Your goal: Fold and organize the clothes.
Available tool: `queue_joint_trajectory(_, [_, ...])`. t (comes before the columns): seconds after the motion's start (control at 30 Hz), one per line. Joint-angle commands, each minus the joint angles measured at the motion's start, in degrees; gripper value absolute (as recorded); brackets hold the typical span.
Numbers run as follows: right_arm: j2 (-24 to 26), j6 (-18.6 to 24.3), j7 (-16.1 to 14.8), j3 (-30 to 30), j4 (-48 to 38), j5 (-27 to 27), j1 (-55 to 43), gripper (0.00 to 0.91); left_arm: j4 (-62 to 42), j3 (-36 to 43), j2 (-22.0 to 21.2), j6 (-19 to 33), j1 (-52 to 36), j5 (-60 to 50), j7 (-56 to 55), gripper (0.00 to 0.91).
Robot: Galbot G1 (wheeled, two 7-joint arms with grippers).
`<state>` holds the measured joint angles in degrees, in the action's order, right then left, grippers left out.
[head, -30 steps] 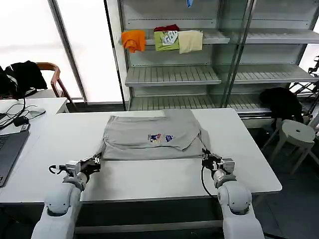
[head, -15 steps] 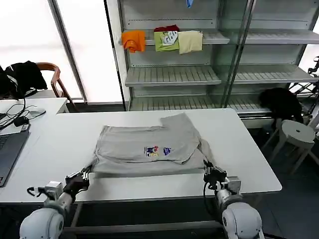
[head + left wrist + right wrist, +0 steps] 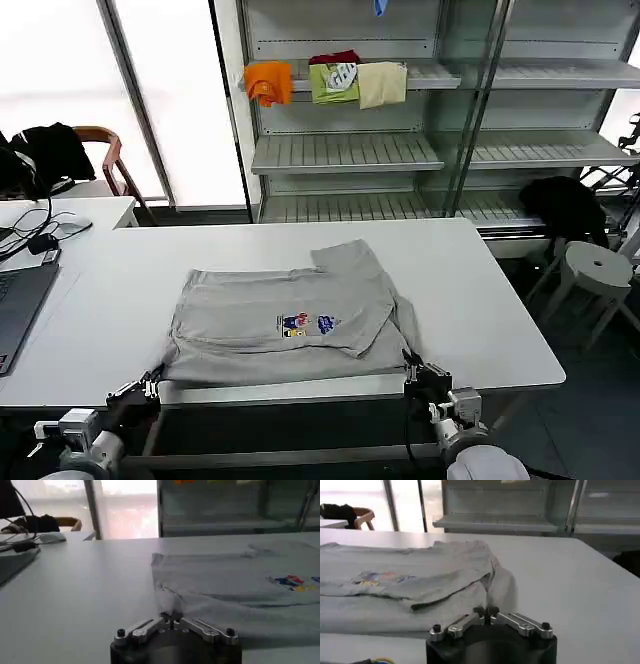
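A light grey shirt [image 3: 250, 315] with a small multicoloured chest print [image 3: 305, 323] lies partly folded on the white table [image 3: 470, 290], its near hem at the front edge. My left gripper [image 3: 150, 386] sits at the front left corner of the shirt, shut on a pinch of the fabric [image 3: 169, 602]. At the front right corner my right gripper [image 3: 413, 369] is likewise shut on the cloth [image 3: 492, 587]. The left wrist view has that gripper [image 3: 170, 616] closed with grey fabric rising from its tips; the right gripper [image 3: 486, 611] looks the same in its own view.
Behind the table stand metal shelves [image 3: 345, 150] with orange [image 3: 268, 80], green [image 3: 334, 80] and cream [image 3: 382, 83] folded garments. A laptop [image 3: 15, 300] lies on a second table at the left. A stool [image 3: 595, 268] and a black garment [image 3: 565, 205] are at the right.
Both grippers have drawn back toward the table's front edge, dragging the shirt with them; it now lies nearer me and slightly left.
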<state>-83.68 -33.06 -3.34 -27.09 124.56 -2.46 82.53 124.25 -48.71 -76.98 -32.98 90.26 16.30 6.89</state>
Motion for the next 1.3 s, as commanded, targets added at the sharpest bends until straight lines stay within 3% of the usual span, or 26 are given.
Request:
queue_joint_trajectory(0.03, [0.2,0.0,0.3,0.0,1.3,0.9,2.2,0.907,1.9,-0.8,-0.8,0.0,2.7,0.8,-2.3,0.907])
queue_joint_trajectory(0.23, [-1.4,1.4,5.8,0.4,4.1,0.8,0.1,0.907,4.5,-2.0,-1.5,0.1,1.3,0.1,-3.6,0.907])
queue_joint_trajectory(0.43, [-1.5,1.5,3.9,-0.3,3.7,0.4,-10.2,0.907,4.5,-2.4,0.1,0.4,-8.3,1.1,-2.8,0.907])
queue_joint_trajectory(0.57, [-2.1,-0.1,4.6,2.2,-5.5,-2.6,-24.4,0.907,-3.8,1.2,2.6,0.3,-21.2,0.8,1.2,0.907])
queue_joint_trajectory(0.6, [-3.1,-0.1,5.6,3.5,-12.3,-6.0,-31.7,0.907,-7.5,2.5,3.1,0.0,-25.5,1.4,2.3,0.907])
queue_joint_trajectory(0.73, [-5.5,-0.1,6.0,6.1,-25.6,-6.2,-41.7,0.907,-15.8,5.9,4.8,0.1,-33.5,1.3,5.9,0.907])
queue_joint_trajectory(0.83, [-7.3,0.4,4.1,6.8,-36.6,-2.7,-48.1,0.907,-21.7,8.2,5.4,0.8,-38.3,0.5,7.1,0.907])
queue_joint_trajectory(1.0, [-11.3,8.7,-1.8,3.1,-57.5,5.2,-57.8,0.907,-32.2,10.9,5.3,2.1,-44.6,-3.8,8.0,0.907])
queue_joint_trajectory(1.13, [-11.3,10.0,-6.7,0.5,-65.8,7.4,-61.2,0.907,-38.3,12.1,5.0,1.8,-47.7,-5.8,8.0,0.907])
queue_joint_trajectory(1.3, [-11.3,11.3,-7.7,-0.2,-71.8,10.5,-63.6,0.907,-44.3,13.3,4.2,1.6,-50.7,-10.7,8.7,0.907])
